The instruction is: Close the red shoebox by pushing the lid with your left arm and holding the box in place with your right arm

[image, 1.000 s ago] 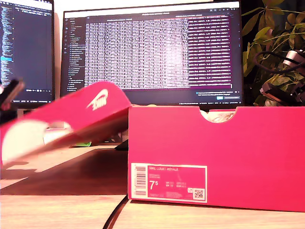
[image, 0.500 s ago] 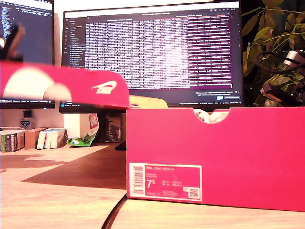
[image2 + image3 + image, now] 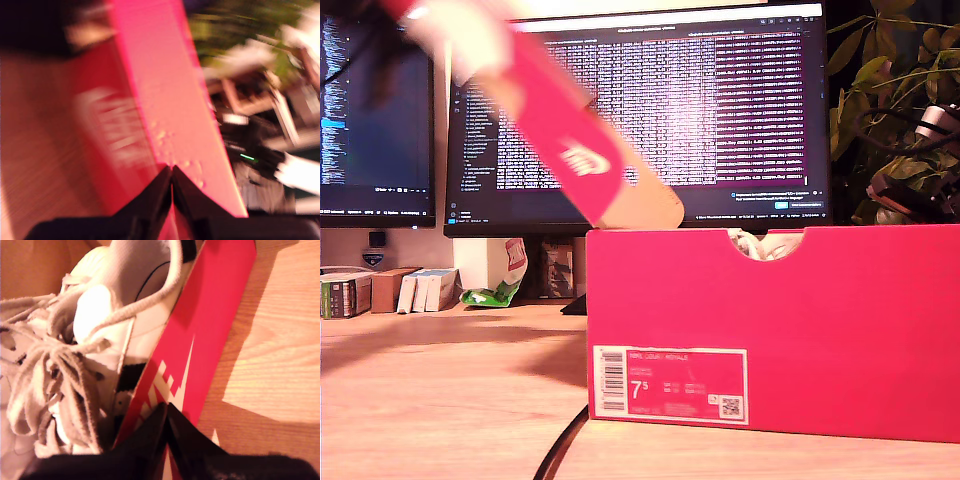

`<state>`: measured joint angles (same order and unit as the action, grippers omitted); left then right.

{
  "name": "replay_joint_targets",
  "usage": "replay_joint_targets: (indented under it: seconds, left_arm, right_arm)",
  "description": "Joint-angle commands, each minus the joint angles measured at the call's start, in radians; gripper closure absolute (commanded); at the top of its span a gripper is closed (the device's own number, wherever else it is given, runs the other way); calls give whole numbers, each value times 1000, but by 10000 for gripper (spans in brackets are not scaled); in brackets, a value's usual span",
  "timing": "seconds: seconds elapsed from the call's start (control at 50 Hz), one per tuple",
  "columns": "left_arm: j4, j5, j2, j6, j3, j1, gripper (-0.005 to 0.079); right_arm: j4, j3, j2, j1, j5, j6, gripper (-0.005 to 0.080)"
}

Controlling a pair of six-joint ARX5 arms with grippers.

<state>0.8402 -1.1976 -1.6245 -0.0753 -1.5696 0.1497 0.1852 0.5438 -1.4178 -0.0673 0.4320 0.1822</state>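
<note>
The red shoebox point(image 3: 770, 320) stands on the desk at the exterior view's right. Its red lid point(image 3: 575, 150) is hinged at the box's rim and tilts steeply up toward the exterior view's upper left, blurred by motion. My first gripper point(image 3: 171, 172) is shut, its tips against the lid's pink face point(image 3: 170, 90). A dark blur point(image 3: 375, 50) sits at the lid's raised end. My second gripper point(image 3: 165, 407) is shut, its tips resting against the box's long red wall point(image 3: 210, 315). A white laced shoe point(image 3: 100, 315) lies inside the box.
Two lit monitors point(image 3: 660, 110) point(image 3: 370, 110) stand behind the box. A leafy plant point(image 3: 890, 100) fills the exterior view's right. A black cable point(image 3: 560, 450) runs across the wooden desk point(image 3: 450, 400). Small boxes point(image 3: 380, 290) sit at the back in the exterior view's left.
The lid has swung up from lying low at the exterior view's left, through level, to a steep upward tilt. The box has barely shifted.
</note>
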Motion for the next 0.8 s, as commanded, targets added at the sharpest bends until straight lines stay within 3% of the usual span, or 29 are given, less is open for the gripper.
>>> replay_joint_targets:
  seconds: [0.0,0.24,0.44,0.68,0.78]
  left_arm:
    - [4,16,-23,-20,19,62,761]
    - [-52,52,-23,-40,-82,196,761]
    - [-52,107,-23,-20,-175,213,761]
    - [-117,111,-23,-2,-276,206,761]
    - [-81,203,-23,-3,-300,201,761]
  right_arm:
    - [29,8,-11,-30,27,-1,764]
    - [-24,41,-10,79,-61,-68,764]
    - [-191,156,8,183,-61,-122,764]
    - [-349,339,88,190,-10,-145,764]
    - [-423,426,101,174,32,-145,764]
